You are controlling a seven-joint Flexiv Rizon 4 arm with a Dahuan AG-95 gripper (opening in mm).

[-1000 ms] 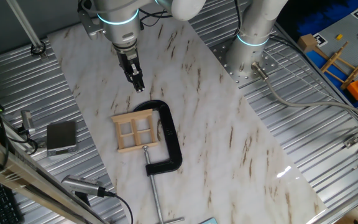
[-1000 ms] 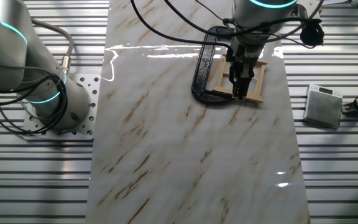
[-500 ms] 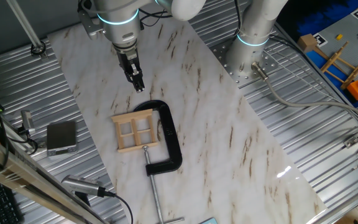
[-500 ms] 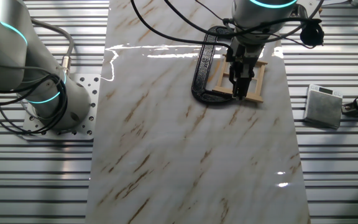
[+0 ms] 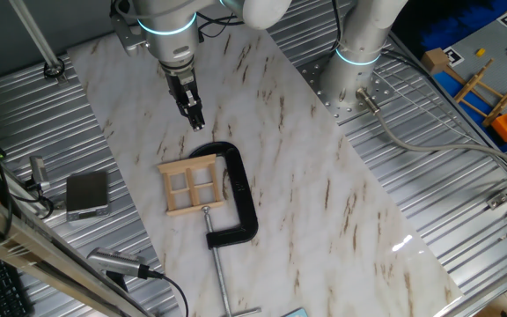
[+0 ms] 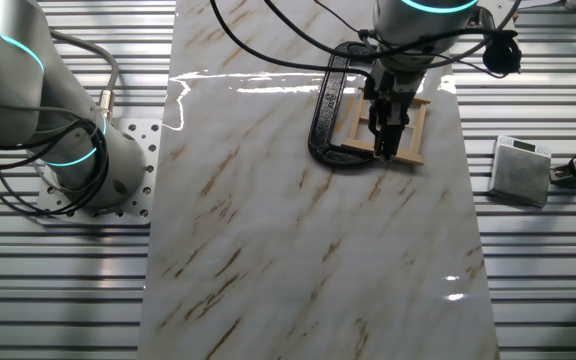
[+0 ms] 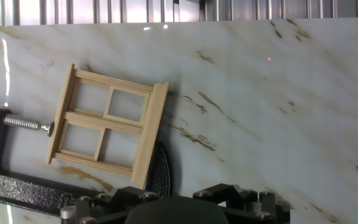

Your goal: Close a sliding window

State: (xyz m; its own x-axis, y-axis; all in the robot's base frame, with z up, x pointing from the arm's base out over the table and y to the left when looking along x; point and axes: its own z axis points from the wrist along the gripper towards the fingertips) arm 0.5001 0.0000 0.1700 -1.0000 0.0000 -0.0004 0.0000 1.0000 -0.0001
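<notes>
Gripper [image 5: 195, 121], fingers nearly together and empty, hovers at 12 o'clock from the sliding window [image 5: 192, 186]. Risk: misaligned descent strikes the clamp [image 5: 238, 198], jamming the sash.

One sliding window [image 5: 192, 186], one black clamp [image 5: 238, 201], one grey box [image 5: 87, 194], seemingly two arms.

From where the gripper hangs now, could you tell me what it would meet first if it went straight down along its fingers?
Probably the bare marble tabletop: the gripper hangs beside the sliding window, not above it. Depth is uncertain.
</notes>
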